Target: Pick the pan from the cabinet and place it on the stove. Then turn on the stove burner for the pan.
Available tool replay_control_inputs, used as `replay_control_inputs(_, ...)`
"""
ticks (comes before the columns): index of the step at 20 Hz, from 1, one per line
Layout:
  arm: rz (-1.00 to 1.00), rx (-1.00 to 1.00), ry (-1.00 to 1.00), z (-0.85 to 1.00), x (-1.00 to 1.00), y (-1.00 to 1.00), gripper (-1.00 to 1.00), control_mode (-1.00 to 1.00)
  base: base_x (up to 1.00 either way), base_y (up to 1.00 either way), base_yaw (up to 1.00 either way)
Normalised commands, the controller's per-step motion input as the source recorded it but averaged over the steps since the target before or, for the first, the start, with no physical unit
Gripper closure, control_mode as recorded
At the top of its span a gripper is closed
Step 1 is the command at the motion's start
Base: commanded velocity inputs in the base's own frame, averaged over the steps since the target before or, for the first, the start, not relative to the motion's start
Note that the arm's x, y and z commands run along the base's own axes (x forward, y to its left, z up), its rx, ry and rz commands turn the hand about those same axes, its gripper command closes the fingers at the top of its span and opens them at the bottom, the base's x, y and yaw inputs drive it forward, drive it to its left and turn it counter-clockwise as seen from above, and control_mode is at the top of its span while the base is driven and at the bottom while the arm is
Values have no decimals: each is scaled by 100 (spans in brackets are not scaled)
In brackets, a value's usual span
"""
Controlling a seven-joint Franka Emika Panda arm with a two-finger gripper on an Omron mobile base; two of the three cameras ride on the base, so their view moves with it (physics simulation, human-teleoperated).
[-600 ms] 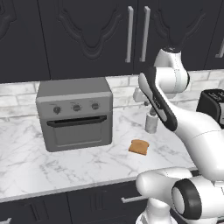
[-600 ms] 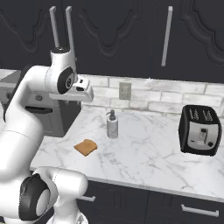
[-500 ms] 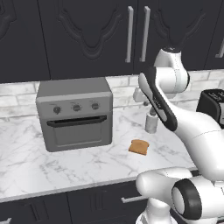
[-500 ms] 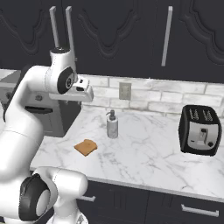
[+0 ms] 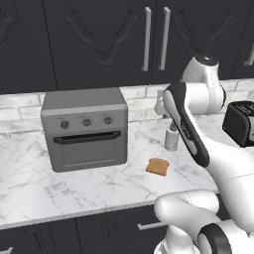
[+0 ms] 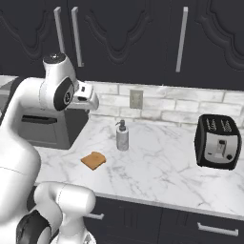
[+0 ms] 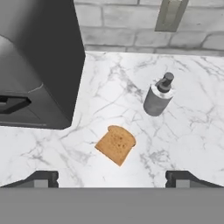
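Observation:
The near-black cabinet (image 5: 104, 44) (image 6: 128, 38) hangs above the counter, its carved doors closed and its long silver bar handles (image 5: 147, 38) (image 6: 181, 39) untouched. The pan is hidden and the stove is out of view. My gripper (image 7: 112, 178) hovers above the marble counter (image 7: 183, 144), well below the cabinet doors. It points down, open, with its two dark fingertips (image 7: 41, 178) far apart and nothing between them. The white hand (image 6: 88, 97) sits in front of the tiled backsplash.
A grey toaster oven (image 5: 84, 130) (image 6: 47, 126) (image 7: 35, 61) stands at the left of the counter. A slice of toast (image 5: 158, 166) (image 7: 116, 144) lies below the hand, with a soap dispenser (image 5: 171, 138) (image 7: 158, 96) behind it. A black toaster (image 6: 218, 142) stands to the right.

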Motion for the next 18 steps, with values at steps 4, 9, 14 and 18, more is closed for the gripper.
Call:
replay_control_inputs(4,0,0,-19,52,-6,4,-100,-100,0,0,0)
replay_control_inputs(9,-2,0,-19,68,-11,0,-100,-100,0,0,0)
replay_control_inputs(14,-1,1,-16,67,-8,2,-100,-100,0,0,0)
replay_control_inputs(18,0,0,-20,38,0,5,-100,-100,0,0,0)
